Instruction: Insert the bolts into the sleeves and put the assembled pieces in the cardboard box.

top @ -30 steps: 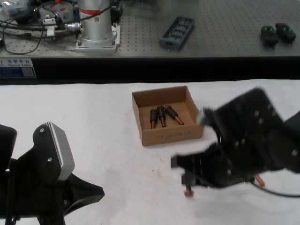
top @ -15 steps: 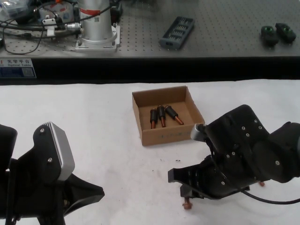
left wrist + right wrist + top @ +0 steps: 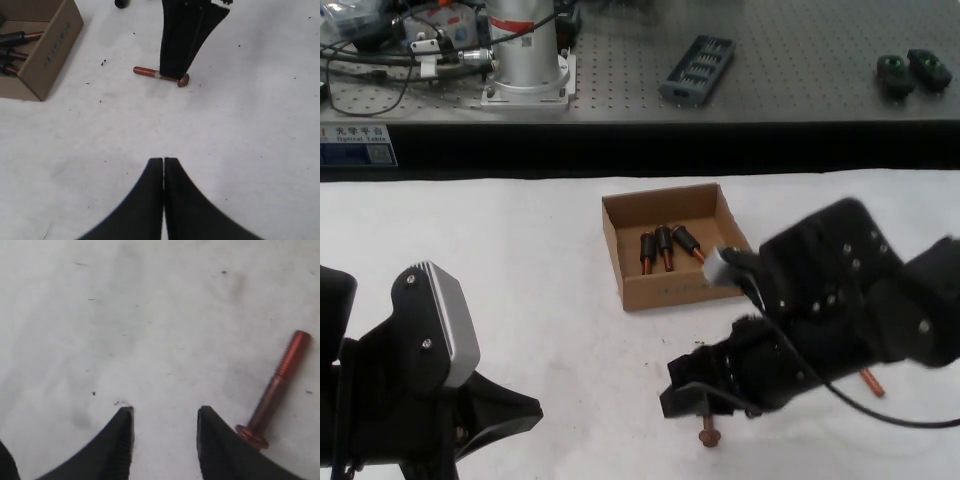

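Left fingers (image 3: 155, 200) press together with nothing between them, low over the white tabletop (image 3: 520, 250). Farther on, the right fingers (image 3: 117, 440) stand spread apart just above the tabletop, a copper bolt (image 3: 276, 388) lying ungrasped just beside one of them. Beyond, the cardboard box (image 3: 685, 288) holds three assembled pieces (image 3: 666, 246).

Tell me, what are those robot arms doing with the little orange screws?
The job is slipping bolts into sleeves and boxing them. The right gripper is open, low over the white cover, and a copper bolt lies just beside one of its fingers, not yet picked up. The left gripper is shut on nothing, apart from that bolt. Three finished pieces lie in the cardboard box.
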You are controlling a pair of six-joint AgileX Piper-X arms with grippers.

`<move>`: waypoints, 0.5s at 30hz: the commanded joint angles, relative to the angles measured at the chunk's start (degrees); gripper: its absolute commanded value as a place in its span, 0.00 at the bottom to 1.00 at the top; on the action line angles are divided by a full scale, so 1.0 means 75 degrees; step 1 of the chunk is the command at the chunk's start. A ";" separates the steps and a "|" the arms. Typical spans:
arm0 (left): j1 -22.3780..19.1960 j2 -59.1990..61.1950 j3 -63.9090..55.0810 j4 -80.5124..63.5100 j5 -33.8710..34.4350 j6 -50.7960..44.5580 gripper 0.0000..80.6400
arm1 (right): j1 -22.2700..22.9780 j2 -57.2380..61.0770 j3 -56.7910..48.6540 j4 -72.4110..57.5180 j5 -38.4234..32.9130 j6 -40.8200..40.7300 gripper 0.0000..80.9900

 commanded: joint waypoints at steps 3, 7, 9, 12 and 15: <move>-0.0025 -0.0064 -0.0088 -0.0038 -0.0028 0.0066 0.01 | 0.0009 -0.0718 -0.1015 0.1538 0.0211 -0.2969 0.38; -0.0025 -0.0064 -0.0088 -0.0038 -0.0028 0.0242 0.01 | 0.0187 -0.0723 -0.1908 0.3149 0.1946 -0.6344 0.38; -0.0025 -0.0064 -0.0088 -0.0038 -0.0028 0.0335 0.01 | 0.0307 -0.0724 -0.2053 0.3240 0.2842 -0.7823 0.38; -0.0025 -0.0064 -0.0088 -0.0038 -0.0134 0.0376 0.01 | 0.0468 -0.0655 -0.2037 0.2889 0.3587 -0.9287 0.38; -0.0025 -0.0064 -0.0088 -0.0038 -0.0379 0.0570 0.01 | 0.0616 -0.0431 -0.2000 0.2691 0.4047 -1.0459 0.38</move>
